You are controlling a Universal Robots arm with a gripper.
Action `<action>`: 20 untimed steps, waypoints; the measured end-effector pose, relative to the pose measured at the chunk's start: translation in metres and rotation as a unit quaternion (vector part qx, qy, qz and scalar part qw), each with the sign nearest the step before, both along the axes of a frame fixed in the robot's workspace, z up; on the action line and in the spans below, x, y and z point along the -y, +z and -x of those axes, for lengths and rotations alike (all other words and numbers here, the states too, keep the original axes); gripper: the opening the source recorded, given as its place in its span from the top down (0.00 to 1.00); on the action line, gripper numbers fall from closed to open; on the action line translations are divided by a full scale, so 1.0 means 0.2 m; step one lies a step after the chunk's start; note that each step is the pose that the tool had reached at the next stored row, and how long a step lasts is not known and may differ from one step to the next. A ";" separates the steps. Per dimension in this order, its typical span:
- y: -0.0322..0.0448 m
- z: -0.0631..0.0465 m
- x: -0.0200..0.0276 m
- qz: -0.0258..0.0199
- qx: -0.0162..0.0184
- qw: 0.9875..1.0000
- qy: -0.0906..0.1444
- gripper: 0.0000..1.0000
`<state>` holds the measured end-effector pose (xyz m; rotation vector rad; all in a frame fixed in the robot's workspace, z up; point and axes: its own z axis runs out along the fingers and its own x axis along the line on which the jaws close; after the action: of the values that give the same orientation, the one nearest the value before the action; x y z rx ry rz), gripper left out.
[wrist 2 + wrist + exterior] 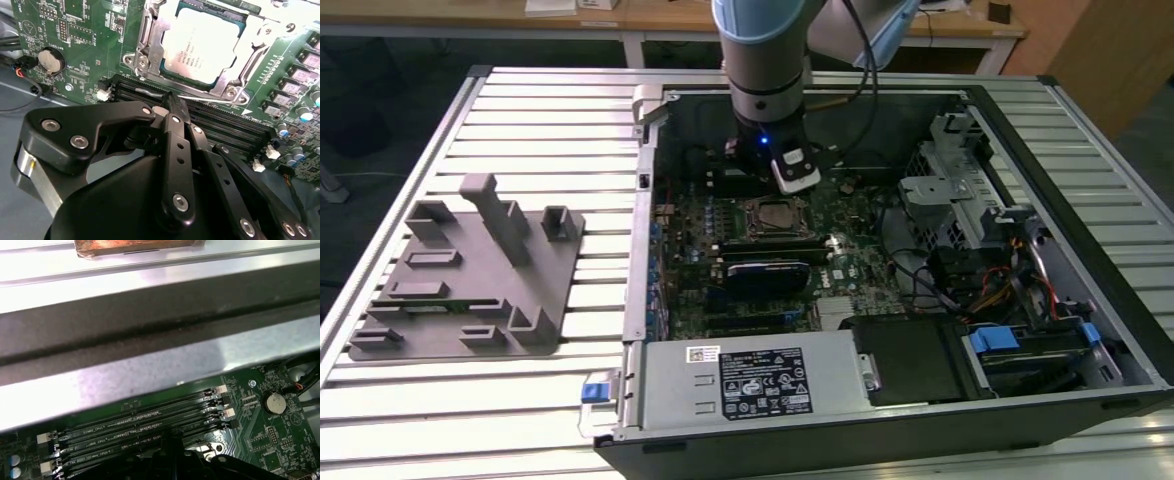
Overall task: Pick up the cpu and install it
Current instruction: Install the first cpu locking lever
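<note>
A ribbed aluminium worktable (520,110) is lit evenly from above, pale and bright. Behind it, a light wooden desk (654,18) is seen along the far edge, white legs below. A brown wooden panel (1101,50) is caught at the exterior view's right, dark floor (387,80) beyond.

This looks like a lab or workshop where a robot works on computers. A big open computer case (881,260) lies flat on a tabletop (534,110) made of long silver metal strips. You can see right inside it: a green board (90,40) with lots of tiny parts, coloured wires (994,285), and a silver power box (747,380). A thick robot arm (767,60) reaches down into the case. Beside the case sits a grey plastic tray (460,275) with upright posts. Behind all this stand wooden desks (654,20) on a dark floor.
</note>
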<state>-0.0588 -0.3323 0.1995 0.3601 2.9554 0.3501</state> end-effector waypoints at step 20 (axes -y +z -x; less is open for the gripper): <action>-0.038 0.00 0.024 0.000 0.010 1.000 0.000 0.89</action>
<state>-0.0588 -0.3370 0.1919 0.3546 2.9366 0.3501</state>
